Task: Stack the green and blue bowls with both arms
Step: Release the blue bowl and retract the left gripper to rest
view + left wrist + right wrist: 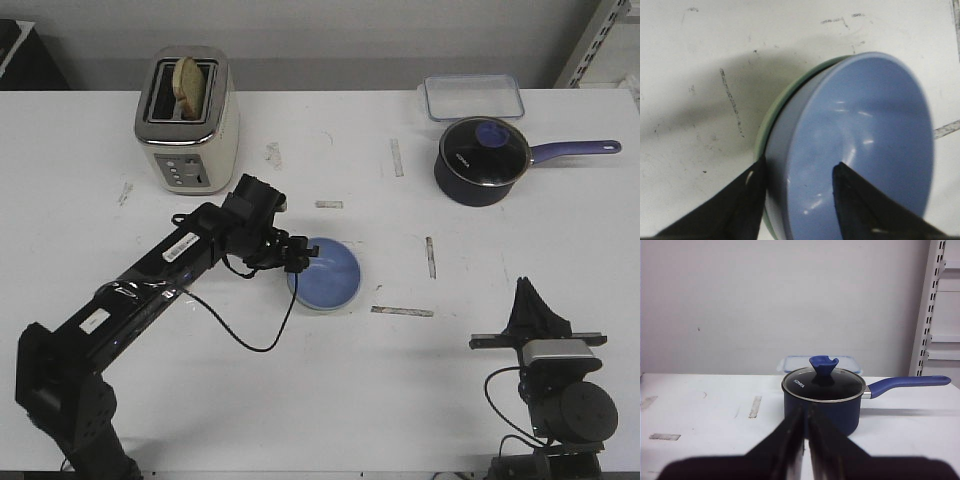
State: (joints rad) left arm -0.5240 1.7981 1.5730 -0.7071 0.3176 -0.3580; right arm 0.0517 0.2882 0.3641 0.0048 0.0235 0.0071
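Your left gripper [795, 192] straddles the blue bowl [860, 150] rim at its 9 o'clock edge, nested in the green bowl [771, 116] at table centre. Both look light, stiff and slick; grip only rims. Your right gripper [805, 432] rests closed, empty.

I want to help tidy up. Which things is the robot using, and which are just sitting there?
Using: blue bowl, green bowl under it, left arm's fingers on the blue bowl's rim.
Just sitting: toaster with bread, saucepan, plastic box.

Smooth satin blue bowl [865, 150], scuffed matt white table [300, 400], glass-lidded saucepan [483, 160]
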